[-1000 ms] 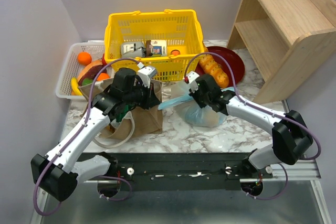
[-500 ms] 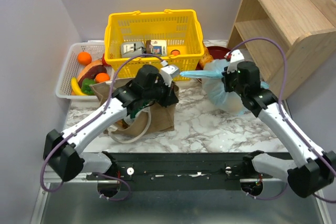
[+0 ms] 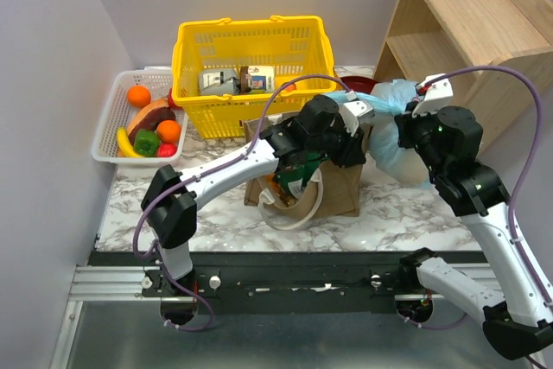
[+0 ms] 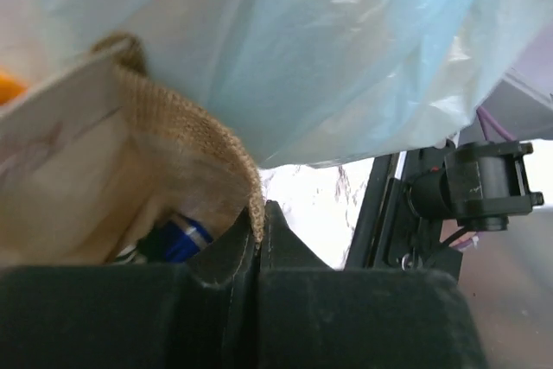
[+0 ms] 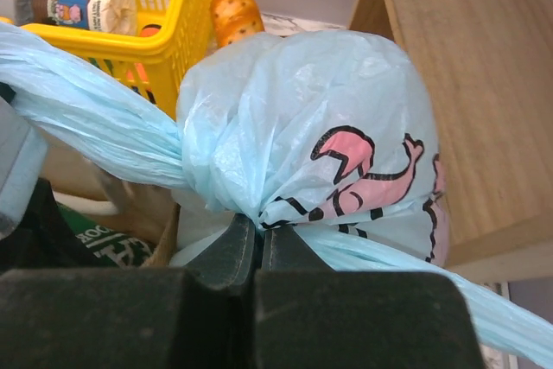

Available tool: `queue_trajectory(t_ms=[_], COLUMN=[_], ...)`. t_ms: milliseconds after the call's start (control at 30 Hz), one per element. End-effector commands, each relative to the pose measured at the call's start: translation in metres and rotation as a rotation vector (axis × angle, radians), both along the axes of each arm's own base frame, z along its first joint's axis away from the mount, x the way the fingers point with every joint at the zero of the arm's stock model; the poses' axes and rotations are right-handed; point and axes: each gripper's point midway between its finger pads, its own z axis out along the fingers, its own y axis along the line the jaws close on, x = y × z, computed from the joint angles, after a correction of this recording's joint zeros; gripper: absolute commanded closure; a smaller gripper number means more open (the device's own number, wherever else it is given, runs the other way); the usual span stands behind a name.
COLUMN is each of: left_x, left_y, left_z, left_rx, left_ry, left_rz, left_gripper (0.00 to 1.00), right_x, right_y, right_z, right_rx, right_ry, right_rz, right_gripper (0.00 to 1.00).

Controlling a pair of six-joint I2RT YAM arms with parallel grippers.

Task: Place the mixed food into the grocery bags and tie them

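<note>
Pinching the woven rim of the tan bag (image 4: 186, 136), the left gripper (image 4: 257, 235) has its fingers pressed together on the cloth, and a blue can (image 4: 183, 238) shows inside the bag. The right gripper (image 5: 257, 235) is clamped on the twisted neck of the blue bag (image 5: 328, 110), which bulges just right of the tan bag, near a wooden shelf (image 3: 467, 32). Fruit (image 3: 149, 127) lies in a white tray (image 3: 111, 105) left of the yellow basket (image 3: 251, 45).

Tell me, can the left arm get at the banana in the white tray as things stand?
Probably not: the left gripper is shut on the rim of the tan bag, far right of the banana; nothing blocks the tray.
</note>
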Motion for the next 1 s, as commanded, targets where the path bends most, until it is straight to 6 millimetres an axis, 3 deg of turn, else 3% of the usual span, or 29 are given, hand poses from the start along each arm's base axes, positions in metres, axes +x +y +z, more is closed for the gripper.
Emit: queue_trajectory(t_ms=[0,33,67,100,133,167,200,233,400,533,700,767,967], left_x=[0.018,0.022,0.025,0.026,0.04,0.044,0.043,0.052,0.06,0.05,0.01,0.008,0.012], left_y=[0.008,0.016,0.025,0.039,0.056,0.069,0.086,0.104,0.186,0.241,0.232,0.231,0.225], left_z=[0.064,0.068,0.066,0.085,0.091,0.089,0.108,0.109,0.118,0.098,0.066,0.05,0.029], left_rx=[-0.102,-0.095,-0.08,-0.095,-0.087,-0.071,-0.095,-0.071,0.032,0.145,0.098,0.088,0.065], left_ry=[-0.191,-0.213,-0.224,-0.261,-0.284,-0.292,-0.324,-0.343,-0.377,-0.28,-0.107,-0.063,0.015], left_rz=[0.051,0.077,0.105,0.142,0.22,0.262,0.301,0.366,0.641,0.794,0.657,0.646,0.617], left_gripper=[0.46,0.28,0.22,0.17,0.1,0.07,0.05,0.01,0.01,0.01,0.01,0.01,0.03], right_x=[-0.013,-0.014,-0.015,-0.018,-0.019,-0.02,-0.021,-0.022,-0.027,-0.034,-0.038,-0.04,-0.048], right_y=[-0.008,-0.007,-0.005,-0.002,0.001,0.002,0.005,0.006,0.02,0.035,0.058,0.068,0.098], right_z=[0.03,0.039,0.046,0.053,0.061,0.071,0.077,0.084,0.121,0.146,0.163,0.169,0.173], right_rx=[0.03,0.041,0.052,0.062,0.073,0.085,0.094,0.097,0.123,0.115,0.098,0.121,0.183], right_ry=[-0.064,-0.084,-0.106,-0.126,-0.149,-0.183,-0.198,-0.214,-0.316,-0.393,-0.436,-0.447,-0.442], right_rz=[-0.016,-0.007,0.005,0.031,0.047,0.06,0.076,0.085,0.177,0.278,0.416,0.468,0.64], right_gripper=[0.99,0.99,0.99,0.99,0.99,0.99,0.99,0.99,0.99,0.99,0.99,0.99,0.99])
